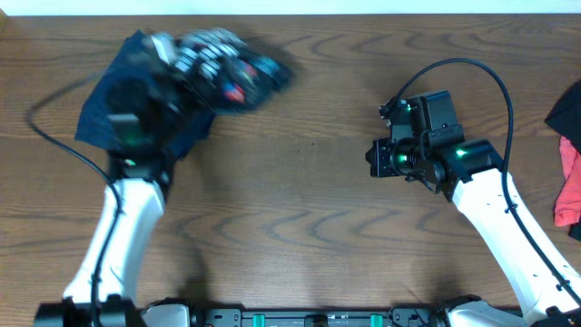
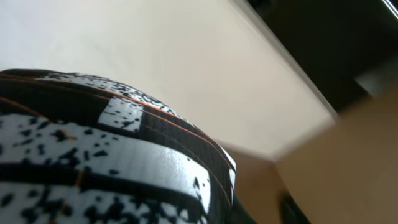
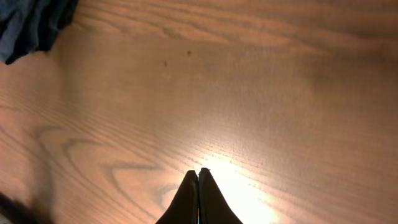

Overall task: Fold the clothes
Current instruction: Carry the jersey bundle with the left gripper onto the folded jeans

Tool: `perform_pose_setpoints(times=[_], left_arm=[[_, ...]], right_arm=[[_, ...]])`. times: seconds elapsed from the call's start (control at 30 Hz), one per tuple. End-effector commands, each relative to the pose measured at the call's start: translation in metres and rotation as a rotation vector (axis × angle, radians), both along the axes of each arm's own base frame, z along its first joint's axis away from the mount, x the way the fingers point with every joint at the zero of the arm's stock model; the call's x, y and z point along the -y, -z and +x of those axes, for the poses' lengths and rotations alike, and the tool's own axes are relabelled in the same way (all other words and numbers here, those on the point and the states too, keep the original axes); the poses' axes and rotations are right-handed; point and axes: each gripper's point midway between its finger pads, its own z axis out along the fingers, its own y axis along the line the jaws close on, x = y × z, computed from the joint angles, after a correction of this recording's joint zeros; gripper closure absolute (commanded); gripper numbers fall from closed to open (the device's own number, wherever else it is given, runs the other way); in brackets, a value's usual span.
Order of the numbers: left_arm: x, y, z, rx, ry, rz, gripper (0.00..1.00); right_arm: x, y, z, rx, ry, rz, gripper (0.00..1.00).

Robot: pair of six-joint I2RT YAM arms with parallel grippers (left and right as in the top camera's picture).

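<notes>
left gripper (image 1: 171, 65) clamped tight, tips buried in bunched jersey (image 1: 222, 68); fabric spills just past them, blurred. navy garment (image 1: 95, 104) lies beneath the wrist. right gripper (image 3: 198, 186) pinched closed, empty, jersey well apart from it.

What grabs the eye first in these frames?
The black jersey is a blurred bunch at the upper left of the overhead view. The left gripper appears shut on it, above a navy garment. The right gripper is shut and holds nothing, over bare table at the right. A red garment pokes in at the right edge.
</notes>
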Motion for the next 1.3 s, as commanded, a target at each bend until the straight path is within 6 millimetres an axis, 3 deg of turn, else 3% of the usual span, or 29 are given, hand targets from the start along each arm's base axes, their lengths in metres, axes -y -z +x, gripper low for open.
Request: perform_pose_setpoints(times=[0.0, 0.13, 0.3, 0.4, 0.5, 0.7, 0.97, 1.2, 1.27], left_arm=[[-0.054, -0.031, 0.034, 0.089, -0.135, 0.064, 0.94], [-0.089, -0.036, 0.071, 0.114, -0.158, 0.088, 0.94], [-0.111, -0.023, 0.121, 0.134, -0.165, 0.070, 0.94], [-0.119, -0.003, 0.141, 0.089, -0.137, 0.074, 0.94], [-0.130, 0.024, 0.144, 0.018, -0.145, 0.099, 0.94], [-0.164, 0.094, 0.123, -0.236, -0.189, 0.199, 0.94], [-0.201, 0.158, 0.064, -0.632, -0.254, 0.026, 0.93], [-0.212, 0.170, 0.017, -0.826, -0.288, -0.066, 0.93], [-0.209, 0.168, 0.011, -0.836, -0.276, -0.050, 0.71]], right_arm=[[0.002, -0.001, -0.002, -0.028, 0.037, 0.013, 0.99], [0.005, 0.006, -0.015, -0.090, 0.038, -0.006, 0.99], [0.010, 0.013, -0.031, -0.163, 0.039, -0.030, 0.99], [0.012, 0.015, -0.037, -0.191, 0.040, -0.039, 0.99], [0.013, 0.016, -0.039, -0.197, 0.040, -0.041, 0.99], [0.012, 0.015, -0.037, -0.189, 0.044, -0.037, 0.99], [0.013, 0.015, -0.036, -0.188, 0.045, -0.041, 0.99], [0.013, 0.015, -0.036, -0.186, 0.047, -0.044, 0.99], [0.014, 0.015, -0.036, -0.183, 0.048, -0.046, 0.99]])
